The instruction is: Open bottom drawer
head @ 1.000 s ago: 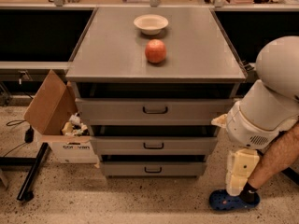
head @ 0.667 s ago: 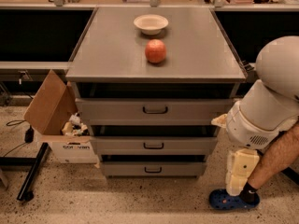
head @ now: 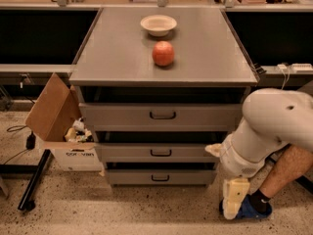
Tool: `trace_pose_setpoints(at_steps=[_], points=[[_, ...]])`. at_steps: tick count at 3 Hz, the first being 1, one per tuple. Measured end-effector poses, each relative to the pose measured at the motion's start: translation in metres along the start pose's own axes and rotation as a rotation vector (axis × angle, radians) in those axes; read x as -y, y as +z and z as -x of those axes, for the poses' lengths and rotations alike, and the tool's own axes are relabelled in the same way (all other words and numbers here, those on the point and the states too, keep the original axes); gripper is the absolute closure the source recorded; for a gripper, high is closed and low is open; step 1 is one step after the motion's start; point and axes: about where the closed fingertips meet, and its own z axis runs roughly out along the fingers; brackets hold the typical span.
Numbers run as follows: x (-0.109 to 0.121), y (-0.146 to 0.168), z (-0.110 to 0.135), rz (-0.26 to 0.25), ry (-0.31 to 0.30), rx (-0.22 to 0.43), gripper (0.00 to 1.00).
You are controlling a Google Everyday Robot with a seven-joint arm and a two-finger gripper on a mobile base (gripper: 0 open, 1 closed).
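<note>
The bottom drawer (head: pixel 160 177) is the lowest of three in the grey metal cabinet (head: pixel 98 62), with a flat grey front and a small dark loop handle at its centre. A dark gap shows above its front, which sits close to the cabinet. The middle drawer (head: pixel 160 152) and the taller top drawer (head: pixel 162 115) are above it. My gripper (head: pixel 234 200), cream-coloured, hangs pointing down from the white arm (head: pixel 274 124) near the floor. It is just right of the bottom drawer's right end and well right of the handle.
A red apple (head: pixel 163 53) and a white bowl (head: pixel 158 24) sit on the cabinet top. An open cardboard box (head: pixel 66 138) stands on the floor at the left beside a black bar (head: pixel 34 180). A person's leg and blue shoe (head: pixel 254 207) are right behind my gripper.
My arm has dropped lower and my gripper has moved down and a little left, closer to the bottom drawer's right end. The drawers have not moved.
</note>
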Motion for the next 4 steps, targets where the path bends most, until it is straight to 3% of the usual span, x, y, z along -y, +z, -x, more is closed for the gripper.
trace_pose_setpoints(at_steps=[2,3,4], points=[[-0.002,0.121,-0.008,0.056,-0.091,0.056,0.00],[-0.001,0.176,-0.018,0.132,-0.057,0.089,0.00],[-0.008,0.191,-0.020,0.165,-0.048,0.104,0.00]])
